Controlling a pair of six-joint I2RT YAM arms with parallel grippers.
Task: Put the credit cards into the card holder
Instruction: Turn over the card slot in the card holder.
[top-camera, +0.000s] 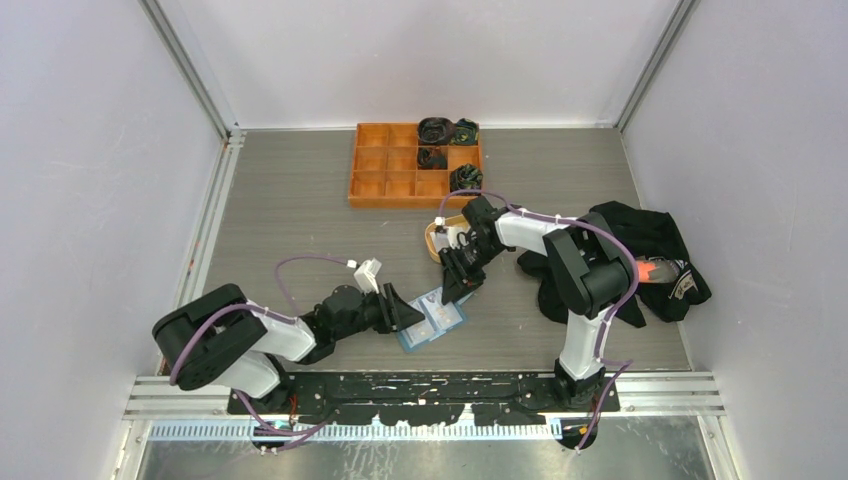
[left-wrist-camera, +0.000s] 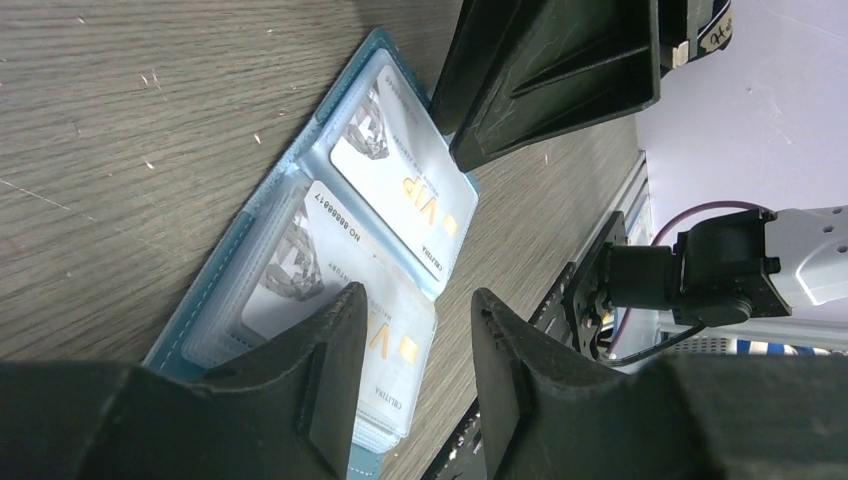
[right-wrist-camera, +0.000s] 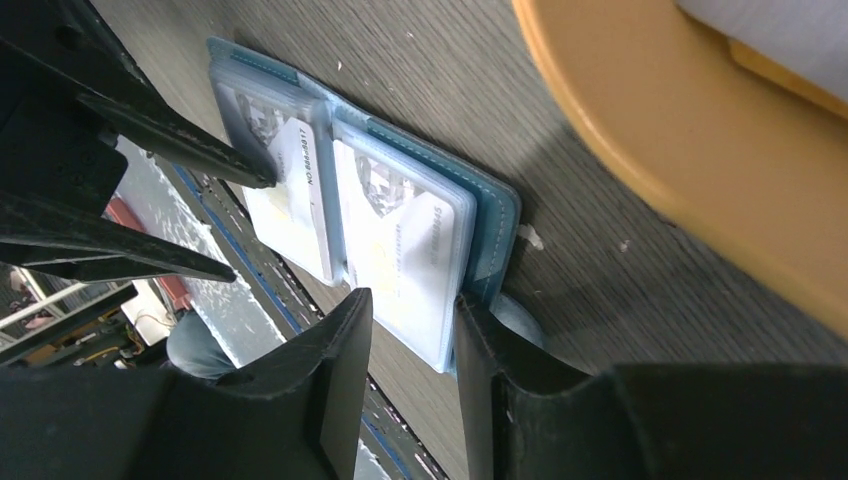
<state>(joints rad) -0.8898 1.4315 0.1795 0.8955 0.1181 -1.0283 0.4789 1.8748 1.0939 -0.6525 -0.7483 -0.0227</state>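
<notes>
The blue card holder (top-camera: 432, 320) lies open on the table between my two grippers. Its clear inner slots hold white credit cards with gold print: one in the upper half (left-wrist-camera: 395, 170), one in the lower half (left-wrist-camera: 295, 275). My left gripper (left-wrist-camera: 412, 345) is open, low over the holder's lower edge, with one finger (left-wrist-camera: 335, 380) above the lower card. My right gripper (right-wrist-camera: 410, 335) is open at the opposite edge of the card holder (right-wrist-camera: 495, 215), and a corner of the clear sleeves lies beside its right finger (right-wrist-camera: 490, 390). Neither gripper holds anything. Loose white cards show in the tan dish.
An oval tan dish (top-camera: 437, 240) sits just behind the right gripper and fills the right wrist view's upper right corner (right-wrist-camera: 680, 150). An orange compartment tray (top-camera: 372, 165) with dark bundles stands at the back. A heap of black cloth (top-camera: 650, 255) lies to the right.
</notes>
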